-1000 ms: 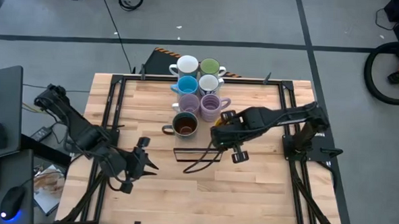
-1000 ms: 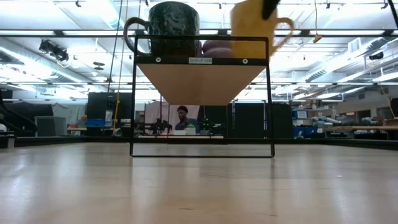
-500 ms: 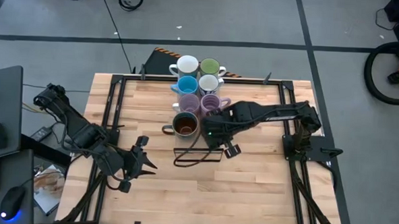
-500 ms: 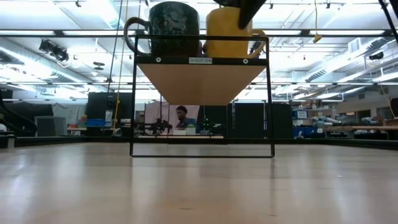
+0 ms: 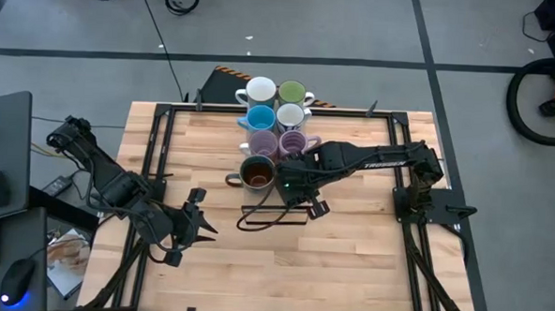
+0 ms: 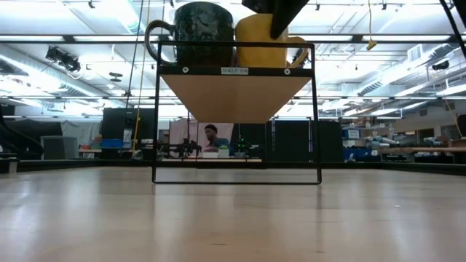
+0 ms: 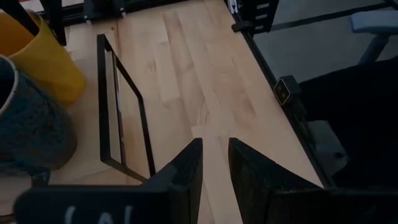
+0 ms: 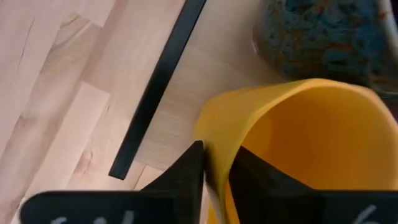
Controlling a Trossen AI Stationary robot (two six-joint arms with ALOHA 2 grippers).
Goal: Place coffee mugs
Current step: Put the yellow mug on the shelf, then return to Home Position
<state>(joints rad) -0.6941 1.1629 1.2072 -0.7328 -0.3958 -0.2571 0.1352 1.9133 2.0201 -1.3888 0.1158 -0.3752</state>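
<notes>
We found the right gripper [image 8: 216, 171] with its fingers pinched on the rim of the yellow-orange mug [image 6: 263, 45], one finger inside the wall and one outside, while the mug sat upright on the wooden shelf [image 6: 235, 91] of the black wire stand [image 6: 314, 116], just beside the dark mug [image 6: 204, 33]. In the high view the arm covered this mug, so only the other mugs [image 5: 277, 118] showed in their rows behind. The mug's long axis stood vertical, mouth up, and its handle [image 6: 298, 53] pointed away from the dark mug, toward the stand's post. The main risk, as we judged it, was in the release: if the fingers opened unevenly or lifted off at an angle, the inner finger could drag the rim and tip the mug or shove it against the dark mug. It stood near the shelf's front edge, so a sideways nudge could send it over. The left gripper [image 7: 214, 163] waited high over the table [image 5: 348, 262] near its front-left, its fingers narrowly apart and holding nothing.
</notes>
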